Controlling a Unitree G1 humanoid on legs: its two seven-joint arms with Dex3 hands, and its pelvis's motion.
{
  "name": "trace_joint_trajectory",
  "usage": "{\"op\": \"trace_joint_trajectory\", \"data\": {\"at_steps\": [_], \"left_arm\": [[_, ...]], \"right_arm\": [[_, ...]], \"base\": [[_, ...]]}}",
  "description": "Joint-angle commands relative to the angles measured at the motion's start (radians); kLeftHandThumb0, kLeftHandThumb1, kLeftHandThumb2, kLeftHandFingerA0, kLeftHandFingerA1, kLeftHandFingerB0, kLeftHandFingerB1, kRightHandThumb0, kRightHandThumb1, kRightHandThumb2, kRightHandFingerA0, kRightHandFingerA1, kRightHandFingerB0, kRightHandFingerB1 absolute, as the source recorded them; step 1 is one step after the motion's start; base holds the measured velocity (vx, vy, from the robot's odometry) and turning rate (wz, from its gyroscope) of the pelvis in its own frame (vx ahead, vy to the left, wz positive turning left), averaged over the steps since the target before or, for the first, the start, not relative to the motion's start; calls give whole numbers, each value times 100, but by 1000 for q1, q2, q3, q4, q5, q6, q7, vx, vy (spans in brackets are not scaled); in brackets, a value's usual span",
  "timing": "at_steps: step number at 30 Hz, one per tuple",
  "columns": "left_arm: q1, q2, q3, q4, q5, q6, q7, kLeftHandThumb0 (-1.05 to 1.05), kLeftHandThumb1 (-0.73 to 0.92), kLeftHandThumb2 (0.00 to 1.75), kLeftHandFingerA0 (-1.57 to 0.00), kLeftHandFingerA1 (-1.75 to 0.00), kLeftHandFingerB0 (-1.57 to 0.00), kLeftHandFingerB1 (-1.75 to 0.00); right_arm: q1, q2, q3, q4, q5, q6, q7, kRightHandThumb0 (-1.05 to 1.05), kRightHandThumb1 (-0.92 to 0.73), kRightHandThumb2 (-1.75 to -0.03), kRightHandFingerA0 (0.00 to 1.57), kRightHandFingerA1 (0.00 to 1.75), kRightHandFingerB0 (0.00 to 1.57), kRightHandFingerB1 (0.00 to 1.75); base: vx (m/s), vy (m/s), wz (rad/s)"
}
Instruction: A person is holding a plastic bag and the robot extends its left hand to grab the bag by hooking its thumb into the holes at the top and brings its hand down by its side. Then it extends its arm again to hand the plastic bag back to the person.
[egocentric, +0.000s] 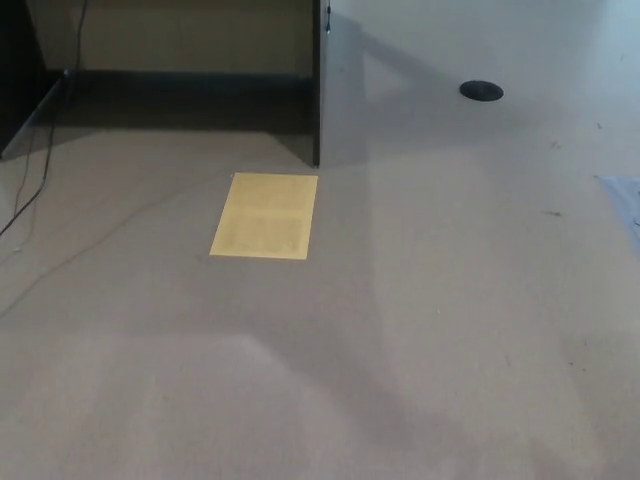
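Here, grey floor (420, 330) shows, a yellow sheet (265, 215) lying flat near a cabinet's corner (318, 150), with neither robot hand, the person nor the plastic bag in view, so any grasp cannot be told.

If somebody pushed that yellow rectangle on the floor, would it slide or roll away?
The yellow sheet lies flat on the floor with no visible thickness, so it would probably slide, not roll. It looks like paper or thin card, likely light and bendy when lifted.
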Motion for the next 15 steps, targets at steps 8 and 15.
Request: {"op": "trace_joint_trajectory", "data": {"at_steps": [8,15], "left_arm": [[9,43,0,64,20,-210,82,-32,59,59,-54,-43,-45,-36],[13,38,7,79,-3,-222,66,-32,57,58,-54,-44,-43,-36]], "right_arm": [[3,-43,20,51,-22,-128,-10,-40,-59,-80,63,59,50,52],[6,-33,5,68,-11,-141,-17,-40,-59,-81,66,59,51,52]], "base": [[0,0,0],[0,0,0]]}}
